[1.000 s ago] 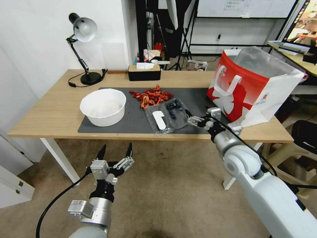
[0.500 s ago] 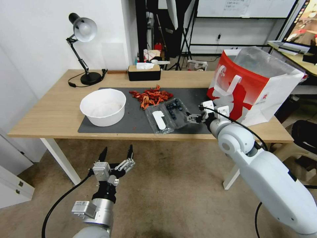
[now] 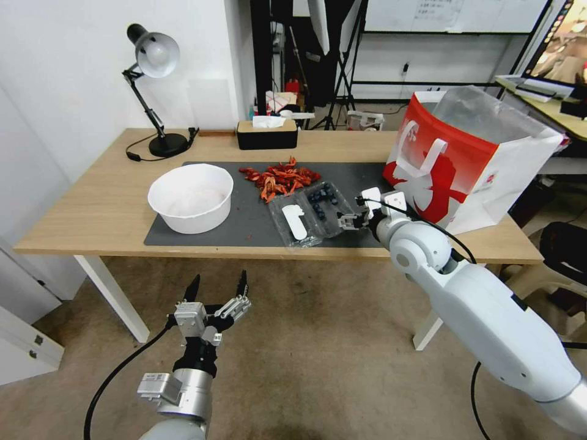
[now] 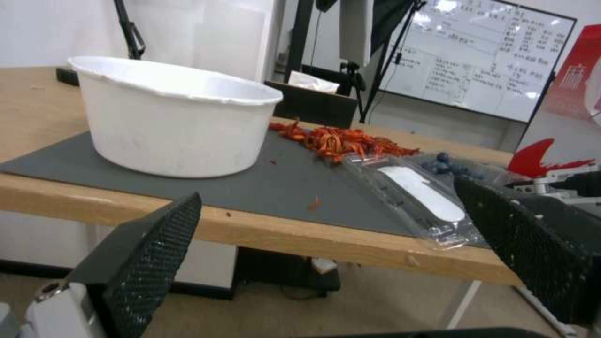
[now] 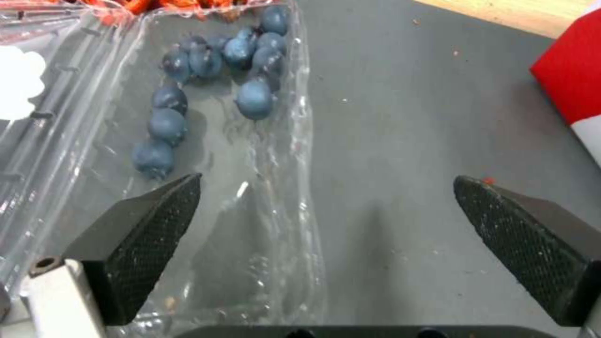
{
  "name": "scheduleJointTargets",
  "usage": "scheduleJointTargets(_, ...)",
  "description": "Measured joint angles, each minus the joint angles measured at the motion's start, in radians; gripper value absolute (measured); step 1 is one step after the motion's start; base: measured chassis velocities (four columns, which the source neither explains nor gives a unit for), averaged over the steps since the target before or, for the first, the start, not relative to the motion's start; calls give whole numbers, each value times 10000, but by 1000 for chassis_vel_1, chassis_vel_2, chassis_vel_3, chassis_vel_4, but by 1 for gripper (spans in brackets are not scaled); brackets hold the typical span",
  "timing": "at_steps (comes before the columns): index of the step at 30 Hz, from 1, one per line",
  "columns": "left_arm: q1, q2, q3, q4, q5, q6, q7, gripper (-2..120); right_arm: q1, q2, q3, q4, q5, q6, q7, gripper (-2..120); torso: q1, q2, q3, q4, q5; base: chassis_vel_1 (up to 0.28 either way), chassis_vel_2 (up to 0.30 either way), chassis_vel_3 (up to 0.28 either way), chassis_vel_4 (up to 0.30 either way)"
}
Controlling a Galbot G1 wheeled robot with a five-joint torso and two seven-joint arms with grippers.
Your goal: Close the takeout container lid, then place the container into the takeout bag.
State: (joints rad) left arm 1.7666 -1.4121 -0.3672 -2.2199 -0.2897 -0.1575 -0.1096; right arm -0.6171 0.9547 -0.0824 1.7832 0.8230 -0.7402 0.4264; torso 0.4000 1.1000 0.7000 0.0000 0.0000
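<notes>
We stood before a light wooden table [image 3: 92, 208] on white legs, set on a brownish floor. A dark grey mat [image 3: 257, 223] lay flat across its middle, reaching close to the near edge. On the mat sat a round white bowl [image 3: 191, 197] toward the left, a loose heap of red crayfish [image 3: 281, 176] farther back, and the takeout container [image 3: 327, 208] lying open, its lid [image 3: 295, 223] folded flat beside it. Directly on the wood stood a black desk lamp [image 3: 160, 145] at the back left, a black tissue box [image 3: 267, 134] at the back centre, and the takeout bag [image 3: 471, 165] at the right end.
</notes>
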Motion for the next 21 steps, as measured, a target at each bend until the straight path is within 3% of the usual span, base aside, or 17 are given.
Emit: scheduleJointTargets(21, 69, -18, 64, 230, 287, -362, 93, 100, 158, -36, -237, -179, 722, 50, 534, 100, 0, 0, -1, 0, 0, 0, 0, 0, 0)
